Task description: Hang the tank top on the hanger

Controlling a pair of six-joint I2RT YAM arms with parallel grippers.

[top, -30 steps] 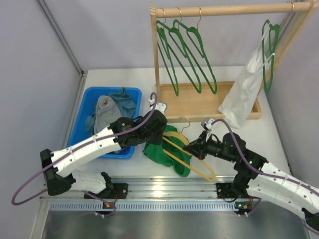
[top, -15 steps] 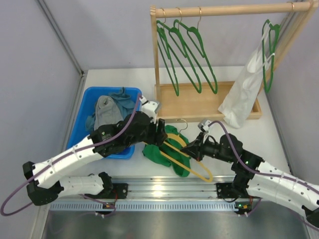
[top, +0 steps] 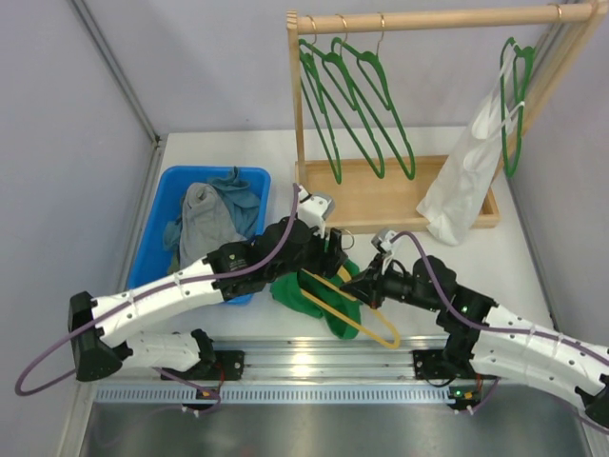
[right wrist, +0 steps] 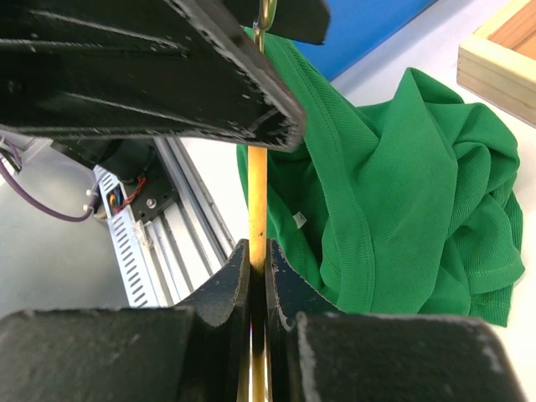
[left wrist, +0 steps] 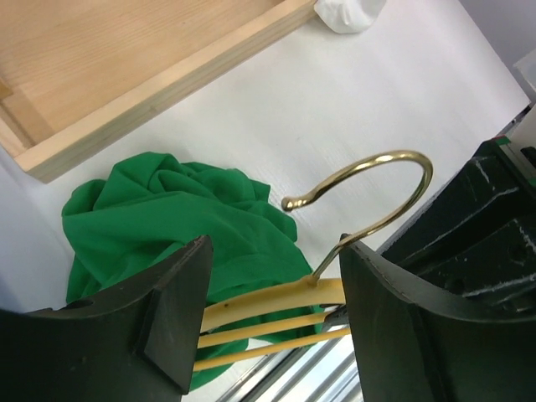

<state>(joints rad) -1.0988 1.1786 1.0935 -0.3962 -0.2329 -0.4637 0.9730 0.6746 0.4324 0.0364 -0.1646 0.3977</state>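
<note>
The bright green tank top (top: 306,293) lies crumpled on the white table near the front edge. The yellow hanger (top: 354,312) lies across it, held off the table by my right gripper (top: 365,285), which is shut on its bar (right wrist: 258,201). My left gripper (top: 330,250) is open and hovers over the hanger's top. In the left wrist view its jaws stand on either side of the yellow bar (left wrist: 268,301) at the foot of the metal hook (left wrist: 381,176), without touching it. The tank top (left wrist: 167,218) lies beneath them and also shows in the right wrist view (right wrist: 402,184).
A blue bin (top: 162,205) with grey and teal clothes stands at the left. A wooden rack (top: 419,19) holds dark green hangers (top: 352,105) and a white garment (top: 466,176) over its tray base (top: 381,200). A metal rail (top: 314,367) runs along the front.
My left gripper has moved right from the bin's edge to over the hanger's hook. My right gripper has shifted left a little with the hanger.
</note>
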